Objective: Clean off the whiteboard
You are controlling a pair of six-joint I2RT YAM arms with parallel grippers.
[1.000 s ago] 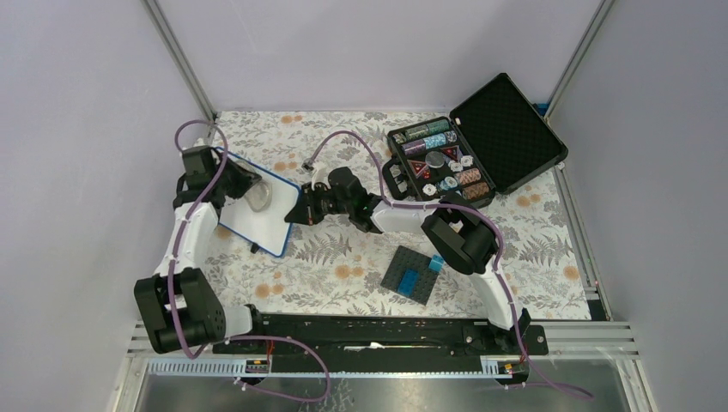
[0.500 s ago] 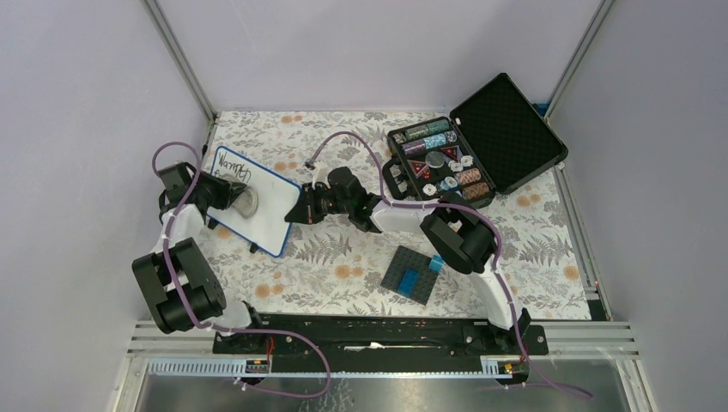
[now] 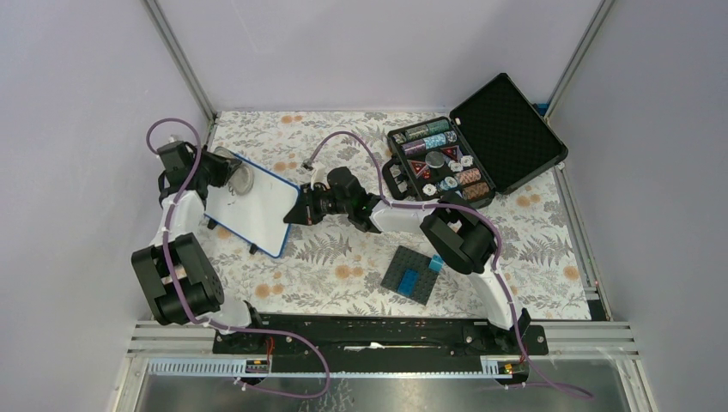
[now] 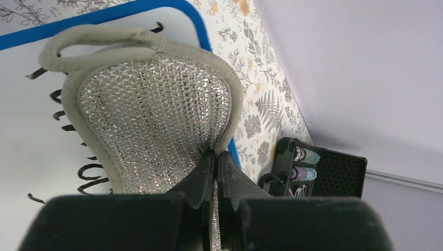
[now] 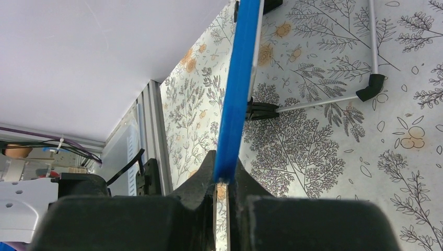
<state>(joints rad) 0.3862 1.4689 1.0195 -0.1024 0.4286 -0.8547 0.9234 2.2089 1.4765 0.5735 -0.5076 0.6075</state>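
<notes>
Floral-print cloth (image 3: pixel 343 266) covers the table, with plain pale walls around it. Far left, my left gripper (image 3: pixel 225 174) is clamped tight on a silver mesh scouring pad (image 4: pixel 156 110), which presses on the far corner of the whiteboard (image 3: pixel 257 210). The left wrist view shows dark handwriting (image 4: pixel 89 175) poking out beside the pad; from overhead I can't read any. The board sits tilted on the table's left half, and my right gripper (image 3: pixel 296 212) pinches its right edge. The right wrist view shows that blue rim edge-on between the closed fingers, plus a wire stand leg (image 5: pixel 324 100) beneath the board. Further right lie a dark grey studded plate (image 3: pixel 399 268) carrying blue bricks (image 3: pixel 414 280), then an open black case (image 3: pixel 511 129) of poker chips (image 3: pixel 438 163).
</notes>
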